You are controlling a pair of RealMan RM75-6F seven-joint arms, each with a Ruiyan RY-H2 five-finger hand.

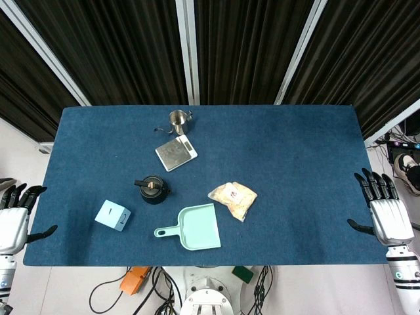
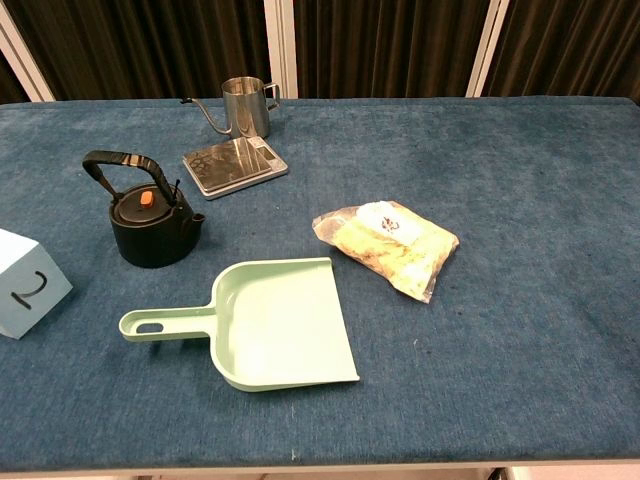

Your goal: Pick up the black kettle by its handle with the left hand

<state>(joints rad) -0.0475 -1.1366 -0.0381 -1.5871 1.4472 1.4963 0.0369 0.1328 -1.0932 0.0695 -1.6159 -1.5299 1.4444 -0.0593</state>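
Head view: left hand (image 1: 13, 216) sits off the table's left edge, fingers spread, holding nothing. Right hand (image 1: 382, 209) is off the right edge, likewise spread and empty. The black kettle (image 1: 153, 189) stands on the blue table (image 1: 295, 164), left of centre, w/ the handle (image 1: 144, 183) seen from above as a dark bar pointing left. Light-blue box (image 1: 112, 215) lies between the left hand and the kettle, near the front edge. Mint dustpan (image 1: 192, 228) is just in front-right of the kettle, snack bag (image 1: 233, 199) further right. Scale (image 1: 176, 152) and steel pitcher (image 1: 178, 120) are behind the kettle.

Risk here, as I judge it: a straight reach from the left crosses over the box, so a low approach could knock it or shove it into the kettle.

Chest view: neither hand shows. Kettle (image 2: 152, 215) is upright, lid w/ an orange knob, short spout to the right. Handle (image 2: 122, 163) arches above the lid but leans toward the left/back, not centred. Box (image 2: 28, 283) is at the left frame edge, apart from the kettle. Dustpan (image 2: 272, 325) handle points left, near the kettle's base but not touching.

Risks, probably: the handle looks hinged, so fingers pushing it sideways may fold it down rather than hook under it. Grabbing off-centre would let the kettle swing or tip on lift. Clearance btw handle and lid knob looks modest, so thick fingers may jam or nudge the lid.
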